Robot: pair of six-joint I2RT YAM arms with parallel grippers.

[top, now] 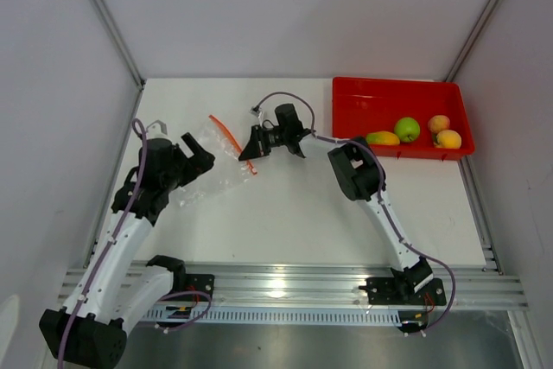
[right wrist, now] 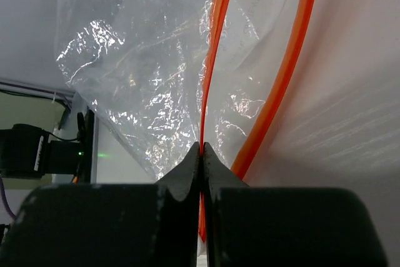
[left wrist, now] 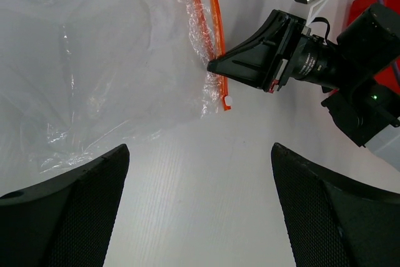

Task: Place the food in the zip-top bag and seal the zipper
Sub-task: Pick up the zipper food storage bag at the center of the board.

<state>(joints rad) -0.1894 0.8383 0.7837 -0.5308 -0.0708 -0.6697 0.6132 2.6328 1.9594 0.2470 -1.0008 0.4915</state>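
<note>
The clear zip-top bag point(top: 207, 157) lies crumpled on the white table at the left. Its orange-red zipper point(top: 233, 143) runs along the mouth, and in the right wrist view the two strips point(right wrist: 281, 73) stand apart. My right gripper point(top: 253, 151) is shut on one zipper strip point(right wrist: 211, 67) near the bag's corner; it shows in the left wrist view point(left wrist: 215, 65). My left gripper point(top: 200, 149) is open and empty, over the bag's left part, with bare table between its fingers point(left wrist: 69, 217). A green apple point(top: 407, 129), a mango point(top: 382, 137) and two orange fruits point(top: 439, 124) point(top: 448, 138) lie in the red tray.
The red tray point(top: 371, 101) stands at the back right of the table. A metal rail point(top: 285, 284) runs along the near edge. Grey walls close in the table on the left, back and right.
</note>
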